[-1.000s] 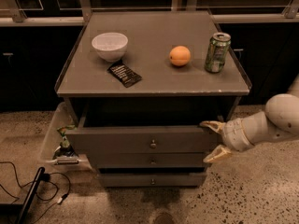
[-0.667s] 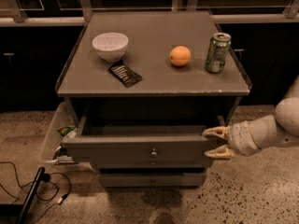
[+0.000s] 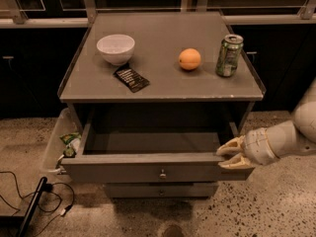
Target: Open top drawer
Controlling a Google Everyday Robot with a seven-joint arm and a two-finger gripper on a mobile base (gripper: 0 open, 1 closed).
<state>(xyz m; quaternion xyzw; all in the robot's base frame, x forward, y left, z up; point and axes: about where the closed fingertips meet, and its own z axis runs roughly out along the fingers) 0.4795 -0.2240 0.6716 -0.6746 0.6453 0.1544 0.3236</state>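
The top drawer [image 3: 148, 171] of the grey cabinet stands pulled far out, its shallow grey interior [image 3: 153, 141] showing with nothing in it. Its flat front has a small round metal knob [image 3: 162, 174] at centre. My gripper [image 3: 228, 156] comes in from the right on a white arm. Its two tan fingers [image 3: 232, 146] sit at the right end of the drawer front, one above the rim and one at the front corner. A slimmer drawer [image 3: 160, 190] shows below, closed.
On the cabinet top [image 3: 163, 78] stand a white bowl [image 3: 116, 48], a dark snack packet [image 3: 131, 78], an orange [image 3: 189, 59] and a green can [image 3: 229, 55]. A translucent bin [image 3: 61, 142] with wrappers hangs at the cabinet's left. Black cables [image 3: 29, 201] lie on the speckled floor at left.
The top drawer has slid out toward the camera from partly open to far open. My gripper has moved with its right end, toward the front.
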